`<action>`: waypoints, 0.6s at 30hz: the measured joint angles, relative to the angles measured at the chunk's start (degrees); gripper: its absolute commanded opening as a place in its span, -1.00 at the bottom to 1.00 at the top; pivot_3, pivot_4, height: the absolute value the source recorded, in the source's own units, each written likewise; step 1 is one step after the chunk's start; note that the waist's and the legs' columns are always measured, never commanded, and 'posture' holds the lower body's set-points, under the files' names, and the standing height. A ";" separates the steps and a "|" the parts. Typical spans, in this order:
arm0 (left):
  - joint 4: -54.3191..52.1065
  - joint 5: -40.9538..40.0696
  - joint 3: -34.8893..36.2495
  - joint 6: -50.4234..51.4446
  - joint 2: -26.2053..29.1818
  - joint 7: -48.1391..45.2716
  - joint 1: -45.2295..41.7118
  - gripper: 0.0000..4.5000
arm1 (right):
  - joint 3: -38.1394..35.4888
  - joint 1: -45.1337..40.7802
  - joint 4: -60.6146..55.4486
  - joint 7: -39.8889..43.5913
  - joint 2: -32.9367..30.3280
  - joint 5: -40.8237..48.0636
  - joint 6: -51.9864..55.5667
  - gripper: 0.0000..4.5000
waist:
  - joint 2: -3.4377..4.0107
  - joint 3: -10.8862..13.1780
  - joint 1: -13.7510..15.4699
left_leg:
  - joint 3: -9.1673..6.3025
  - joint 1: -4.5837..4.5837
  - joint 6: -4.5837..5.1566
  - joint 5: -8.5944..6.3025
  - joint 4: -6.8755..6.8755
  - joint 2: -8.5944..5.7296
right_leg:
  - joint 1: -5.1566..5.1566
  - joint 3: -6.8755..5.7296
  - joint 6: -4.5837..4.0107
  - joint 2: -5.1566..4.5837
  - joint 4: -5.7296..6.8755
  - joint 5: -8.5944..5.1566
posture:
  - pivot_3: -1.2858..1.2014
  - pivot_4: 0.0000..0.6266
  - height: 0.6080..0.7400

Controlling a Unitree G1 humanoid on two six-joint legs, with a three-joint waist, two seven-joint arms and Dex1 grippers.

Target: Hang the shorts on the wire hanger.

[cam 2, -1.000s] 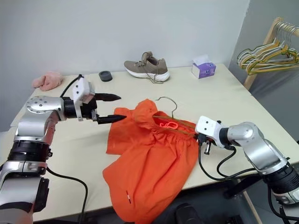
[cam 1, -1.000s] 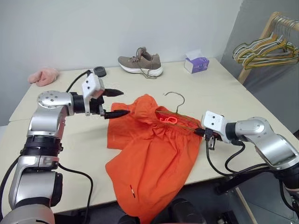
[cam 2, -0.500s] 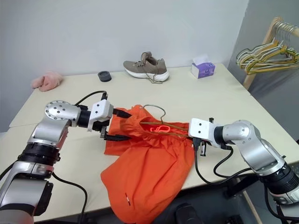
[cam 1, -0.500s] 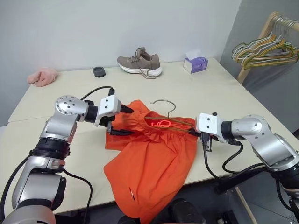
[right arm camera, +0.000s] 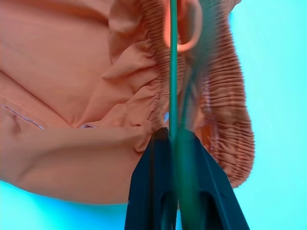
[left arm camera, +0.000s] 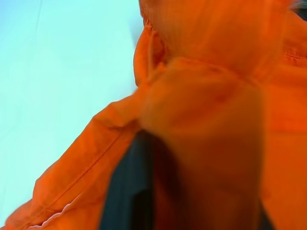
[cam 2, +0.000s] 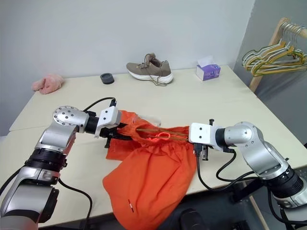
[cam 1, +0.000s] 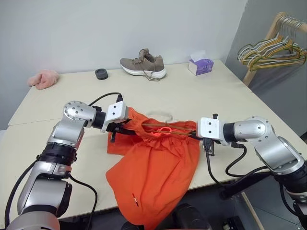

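Observation:
The orange shorts [cam 1: 153,167] lie at the table's front, and one leg hangs over the edge. The thin wire hanger [cam 1: 163,125] runs through the waistband, near the orange drawstring loop [cam 1: 165,129], and its hook [cam 1: 162,114] sticks out behind. My left gripper [cam 1: 125,128] is closing on the bunched fabric at the left end of the waistband. Orange cloth wraps its dark finger [left arm camera: 129,191] in the left wrist view. My right gripper [cam 1: 196,136] is shut on the hanger's right end. In the right wrist view the green wire [right arm camera: 172,72] runs up from between the black fingers [right arm camera: 148,191].
At the back of the table [cam 1: 225,96] are a brown shoe [cam 1: 144,64], a purple tissue box [cam 1: 201,65], a black round thing [cam 1: 101,73] and a pink fluffy cloth [cam 1: 44,78]. A wooden rack with bunched hangers [cam 1: 271,48] stands at the right.
My left gripper has come down and to the right onto the left end of the waistband and is closing on it. The right gripper has carried the hanger a little to the left.

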 measured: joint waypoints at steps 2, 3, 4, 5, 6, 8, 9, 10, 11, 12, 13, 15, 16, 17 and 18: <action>-1.11 -0.04 -0.12 0.10 -0.06 -0.90 0.66 -0.98 | 0.02 -0.36 1.06 -0.06 0.05 -1.36 -1.15 -1.00 | 0.02 -0.01 0.02 | 0.01 0.00 0.00 0.00 0.01 -0.01 | 0.01 0.01 0.00 -0.01 0.01 0.00 | -0.18 -0.94 1.00; -1.33 -0.04 -0.12 0.29 -0.04 -0.90 0.88 -0.98 | 0.10 -0.37 1.31 0.09 0.04 -1.56 -1.90 -1.00 | 0.00 -0.02 0.02 | 0.00 0.00 0.00 0.00 0.01 -0.01 | 0.01 0.00 0.00 -0.01 0.00 0.00 | -0.18 -0.94 1.00; -1.42 -0.04 -0.12 0.44 -0.04 -0.91 0.95 -0.98 | 0.11 -0.37 1.63 0.31 -0.01 -1.66 -2.63 -1.00 | 0.00 -0.03 0.02 | -0.01 0.00 0.00 0.00 0.01 -0.01 | 0.01 0.00 0.00 -0.01 0.01 0.00 | -0.18 -0.94 1.00; -1.64 -0.04 -0.12 0.57 -0.05 -0.93 1.05 -0.99 | 0.11 -0.37 2.21 0.71 -0.10 -1.67 -3.51 -0.89 | 0.00 -0.03 0.03 | -0.01 0.00 0.00 0.00 0.02 -0.01 | 0.01 -0.01 0.00 -0.01 0.01 0.00 | -0.18 -0.94 1.00; -1.99 -0.05 -0.12 0.77 -0.06 -0.94 1.21 -1.00 | 0.09 -0.37 2.77 1.21 -0.32 -1.62 -4.45 -0.77 | 0.00 -0.03 0.03 | -0.01 0.00 0.00 0.00 0.02 -0.01 | 0.02 -0.01 0.00 -0.01 0.01 0.00 | -0.18 -0.94 1.00; -2.22 -0.04 -0.12 1.30 -0.04 -0.88 1.39 -1.00 | -0.01 -0.36 3.83 2.34 -1.21 -1.50 -5.97 -0.55 | 0.00 -0.03 0.03 | -0.01 0.00 0.00 0.00 0.03 -0.01 | 0.03 -0.01 0.00 -0.01 0.01 0.00 | -0.18 -0.94 1.00; -2.22 -0.04 -0.12 1.46 -0.05 -0.71 1.45 -1.00 | -0.30 -0.34 4.58 2.90 -2.12 -1.42 -6.60 -0.36 | 0.00 -0.03 0.04 | 0.00 0.00 0.00 0.00 0.05 -0.02 | 0.03 -0.01 0.00 -0.01 0.01 0.00 | -0.18 -0.94 1.00; -2.21 -0.03 -0.12 1.60 0.00 -0.40 1.56 -1.00 | -0.88 -0.34 5.39 3.37 -2.97 -1.43 -6.83 -0.23 | 0.00 -0.03 0.04 | -0.01 0.00 0.00 0.00 0.06 -0.02 | 0.04 -0.01 0.00 -0.02 0.01 0.00 | -0.18 -0.94 1.00; -2.20 -0.02 -0.10 1.80 0.02 0.06 1.68 -1.00 | -1.76 -0.31 6.18 3.79 -3.98 -1.40 -7.08 -0.07 | 0.00 -0.03 0.06 | -0.01 0.00 0.00 0.00 0.07 -0.02 | 0.04 -0.01 0.00 -0.03 0.01 0.00 | -0.18 -0.94 1.00; -2.17 -0.02 -0.09 2.19 0.02 0.44 1.81 -1.00 | -2.71 -0.30 7.02 4.11 -5.14 -1.35 -7.34 0.09 | 0.00 -0.03 0.06 | -0.01 0.01 0.00 0.00 0.08 -0.03 | 0.06 -0.01 0.00 -0.04 0.01 0.00 | -0.18 -0.93 1.00; -2.12 -0.02 -0.08 2.55 0.02 0.67 1.91 -1.00 | -3.81 -0.25 7.68 4.44 -5.98 -1.30 -7.40 0.24 | 0.00 -0.03 0.06 | -0.01 0.01 0.00 0.00 0.08 -0.03 | 0.06 -0.02 0.00 -0.04 0.01 0.00 | -0.18 -0.92 1.00; -2.11 -0.09 0.00 3.06 -0.02 1.54 2.08 -1.00 | -6.81 0.83 8.60 4.60 -7.42 -0.72 -6.79 0.57 | 0.00 -0.03 0.07 | -0.03 0.01 0.00 0.00 0.08 -0.02 | 0.06 -0.03 0.00 -0.04 0.02 0.00 | -0.19 -0.92 1.00; -2.13 -0.40 0.20 3.97 -0.06 2.11 2.17 -1.00 | -9.39 2.30 9.07 3.86 -7.50 0.30 -5.39 0.73 | -0.02 -0.05 0.10 | -0.05 0.01 0.00 0.00 0.08 -0.02 | 0.08 -0.05 -0.01 -0.04 0.02 0.00 | -0.19 -0.92 1.00; -2.13 -0.63 0.65 5.00 -0.04 2.73 2.31 -1.00 | -11.80 3.84 9.83 2.95 -7.56 1.11 -3.64 0.88 | -0.03 -0.05 0.11 | -0.06 0.02 0.00 0.00 0.08 -0.01 | 0.10 -0.06 -0.01 -0.04 0.01 0.00 | -0.19 -0.92 1.00; -2.14 -0.94 1.28 6.16 -0.04 3.21 2.50 -1.00 | -14.14 5.78 10.00 1.78 -7.07 2.03 -1.40 0.99 | -0.03 -0.05 0.13 | -0.07 0.02 0.00 0.00 0.08 -0.02 | 0.10 -0.06 -0.01 -0.04 0.02 0.00 | -0.19 -0.92 1.00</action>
